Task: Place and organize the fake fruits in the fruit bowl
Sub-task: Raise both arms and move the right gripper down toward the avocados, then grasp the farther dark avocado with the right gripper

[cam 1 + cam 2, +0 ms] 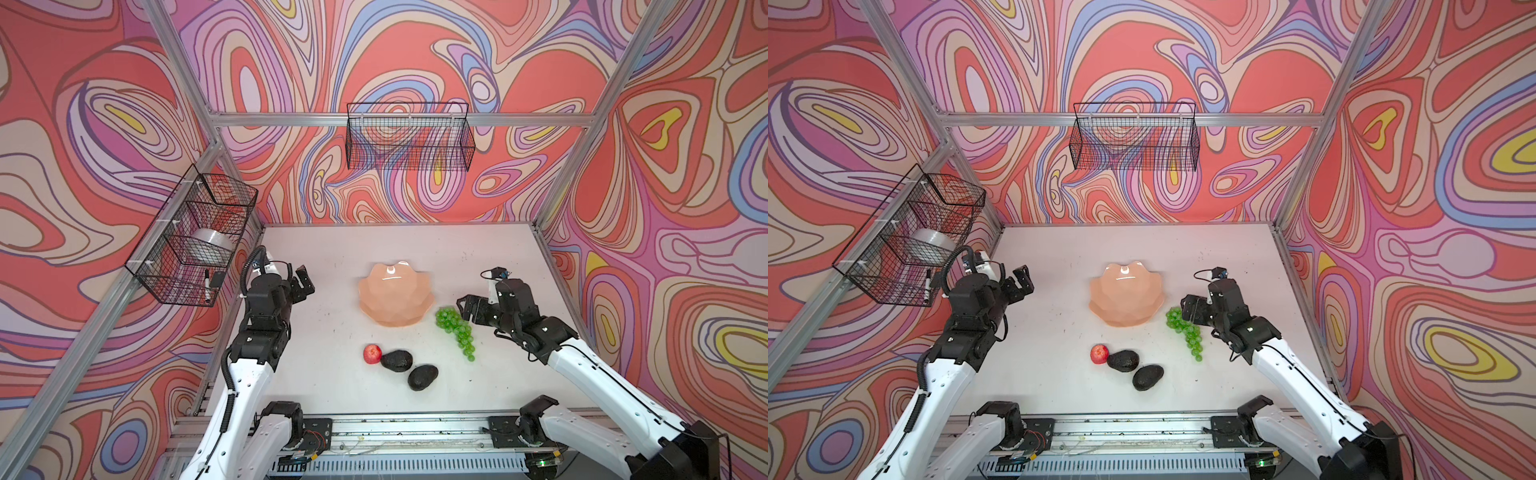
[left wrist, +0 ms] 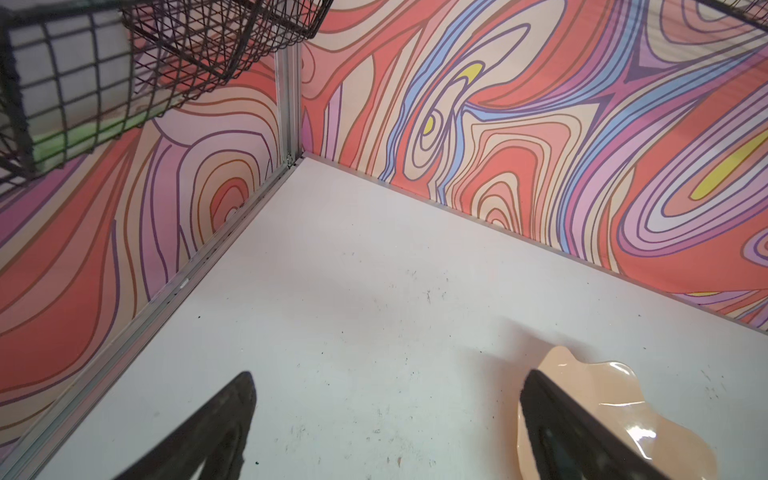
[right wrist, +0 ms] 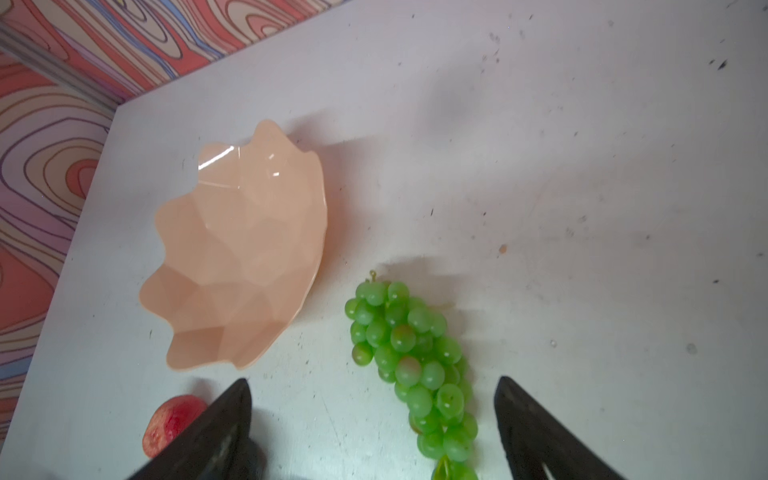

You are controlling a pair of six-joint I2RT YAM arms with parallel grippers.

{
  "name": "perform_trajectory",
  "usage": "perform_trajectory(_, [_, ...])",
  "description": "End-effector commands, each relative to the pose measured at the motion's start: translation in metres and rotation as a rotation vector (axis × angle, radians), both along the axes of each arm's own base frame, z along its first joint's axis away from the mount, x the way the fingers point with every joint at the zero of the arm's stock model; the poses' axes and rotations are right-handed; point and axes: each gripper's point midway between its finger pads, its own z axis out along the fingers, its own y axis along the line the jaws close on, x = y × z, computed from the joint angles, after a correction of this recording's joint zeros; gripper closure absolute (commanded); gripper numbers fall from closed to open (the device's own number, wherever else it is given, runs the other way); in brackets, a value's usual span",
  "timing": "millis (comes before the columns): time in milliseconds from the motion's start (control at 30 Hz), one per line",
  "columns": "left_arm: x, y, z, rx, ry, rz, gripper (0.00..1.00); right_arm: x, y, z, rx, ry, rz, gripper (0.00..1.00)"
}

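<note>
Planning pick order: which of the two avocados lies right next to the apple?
The left avocado, sitting directly beside the red apple. The right avocado lies beyond it, apart from the apple.

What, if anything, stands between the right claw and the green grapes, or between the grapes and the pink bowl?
Nothing visible. The open right gripper hangs close by the grapes with no object between. The grapes lie beside the empty fruit bowl, only bare table between; apple and avocados lie nearer the robot, off that path.
</note>
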Motion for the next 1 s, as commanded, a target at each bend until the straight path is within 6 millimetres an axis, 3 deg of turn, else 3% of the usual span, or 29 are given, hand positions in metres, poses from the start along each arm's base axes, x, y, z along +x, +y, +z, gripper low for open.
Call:
perform_trajectory(0, [-0.004,-0.005,0.001,-0.007,0.015,-0.028,0.00,-0.041,0.010,-0.034,-0.002,0.160,-0.051,0.07])
perform_trajectory(300, [-0.006,-0.006,-0.003,-0.013,0.032,-0.039,0.00,-0.103,0.080,-0.062,-0.021,0.291,0.002,0.05])
perform_trajectory(567, [-0.008,-0.007,-0.002,-0.017,0.027,-0.045,0.00,-0.130,0.131,-0.092,0.019,0.385,0.041,0.05])
perform_trajectory(733, [-0.008,-0.007,-0.002,-0.018,0.027,-0.048,0.00,-0.131,0.143,-0.101,0.039,0.402,0.022,0.05])
perform_trajectory(967, [-0.009,-0.007,-0.001,-0.017,0.023,-0.048,0.00,-0.128,0.138,-0.116,0.015,0.412,-0.032,0.08])
